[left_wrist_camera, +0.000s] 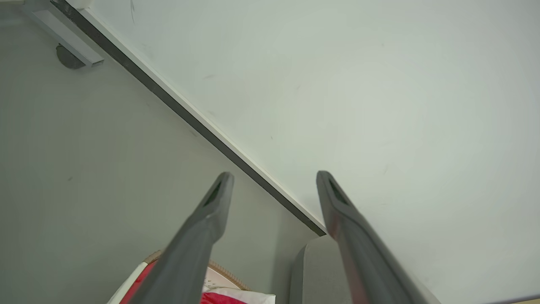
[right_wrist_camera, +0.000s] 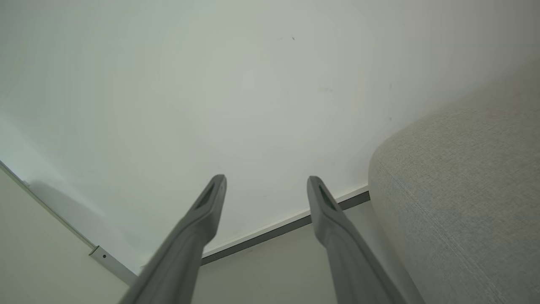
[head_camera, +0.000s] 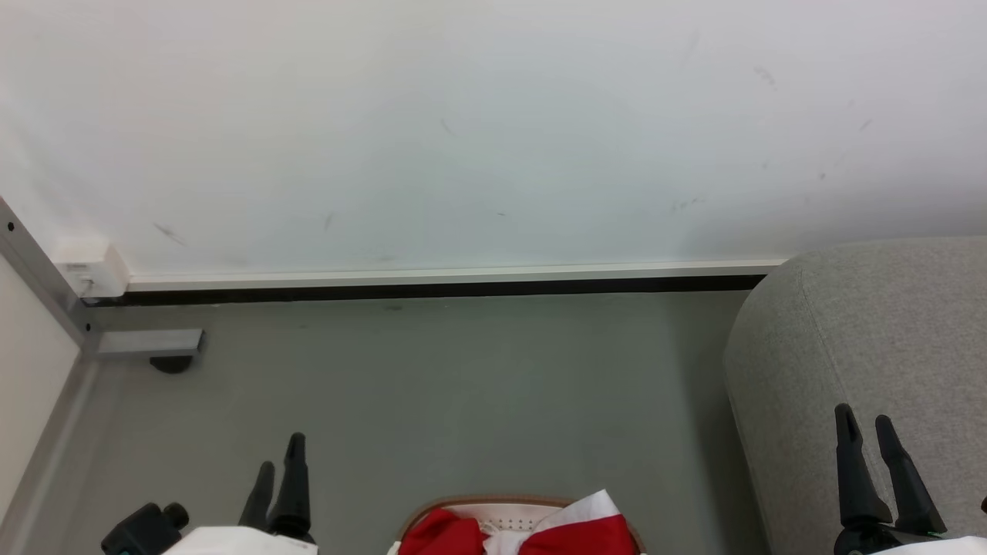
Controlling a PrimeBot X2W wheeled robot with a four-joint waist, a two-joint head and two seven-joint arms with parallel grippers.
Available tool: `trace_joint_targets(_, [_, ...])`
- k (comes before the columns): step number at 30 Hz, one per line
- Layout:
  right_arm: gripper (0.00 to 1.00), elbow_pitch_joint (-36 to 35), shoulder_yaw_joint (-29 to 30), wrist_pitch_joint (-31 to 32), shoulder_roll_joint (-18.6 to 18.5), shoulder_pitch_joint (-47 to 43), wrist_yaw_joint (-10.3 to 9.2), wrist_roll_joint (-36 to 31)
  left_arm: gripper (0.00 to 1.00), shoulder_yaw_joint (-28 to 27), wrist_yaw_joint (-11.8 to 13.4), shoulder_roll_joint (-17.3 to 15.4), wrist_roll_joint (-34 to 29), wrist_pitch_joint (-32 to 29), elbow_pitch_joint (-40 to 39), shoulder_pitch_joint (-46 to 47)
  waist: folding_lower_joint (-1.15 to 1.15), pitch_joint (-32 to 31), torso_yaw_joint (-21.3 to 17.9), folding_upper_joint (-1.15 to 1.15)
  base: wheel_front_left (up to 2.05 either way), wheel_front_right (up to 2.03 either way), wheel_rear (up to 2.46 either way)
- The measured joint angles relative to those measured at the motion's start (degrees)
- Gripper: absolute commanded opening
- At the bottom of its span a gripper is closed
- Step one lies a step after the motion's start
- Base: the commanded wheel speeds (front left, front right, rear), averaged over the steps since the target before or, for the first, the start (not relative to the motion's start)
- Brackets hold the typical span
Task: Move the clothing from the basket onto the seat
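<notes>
Nearest the robot, at the bottom edge of the head view, the basket (head_camera: 493,502) sat on the grey floor (head_camera: 463,385) with the red-and-white clothing (head_camera: 594,533) heaped inside it. The left gripper (head_camera: 281,455) was to its left and the right gripper (head_camera: 864,416) well off to its right, each with its fingers spread and nothing between them. The right gripper hung before the rounded end of the seat (head_camera: 871,324), which stood apart from the basket, and beyond them bare floor ran to a dark baseboard (head_camera: 447,290) under a pale wall (head_camera: 463,139), with a metal frame foot (head_camera: 146,341) at the far left.
</notes>
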State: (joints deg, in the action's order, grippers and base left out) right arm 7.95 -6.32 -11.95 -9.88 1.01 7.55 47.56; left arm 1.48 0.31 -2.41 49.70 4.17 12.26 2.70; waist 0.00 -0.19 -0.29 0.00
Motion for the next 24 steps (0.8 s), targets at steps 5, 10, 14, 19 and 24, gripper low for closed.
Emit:
trace_joint_targets(5, [1.0,-0.09,1.02,-0.24,0.75,-0.21,0.0,-5.37,1.0,0.57,0.1,0.0,-3.86,0.94,0.19,-0.36,0.0,-0.04,-0.25,0.0,0.0,0.0,0.0])
trace_joint_targets(10, [1.0,-0.21,1.74,-0.42,1.07,-0.4,0.0,-8.9,1.0,0.69,0.19,-0.01,-6.95,1.51,0.25,-0.36,0.0,-0.02,-0.5,0.0,0.0,0.0,0.0])
trace_joint_targets(14, [1.0,-0.41,2.49,-0.57,1.42,-0.62,0.0,-12.07,1.0,0.86,0.24,-0.02,-9.91,2.09,0.31,-0.36,0.0,-0.01,-0.68,0.0,0.0,0.0,0.0])
trace_joint_targets(19, [1.0,-0.53,3.13,-0.75,2.2,-1.18,0.0,-16.25,1.0,1.15,0.26,-0.03,-13.27,3.08,0.4,-0.36,0.0,-0.06,-0.86,0.0,0.0,0.0,0.0])
trace_joint_targets(24, [1.0,-0.8,3.94,-1.07,2.63,-1.35,0.0,-20.15,1.0,1.31,0.33,-0.04,-16.74,3.93,0.65,-0.48,0.0,-0.08,-1.05,0.0,0.0,0.0,0.0])
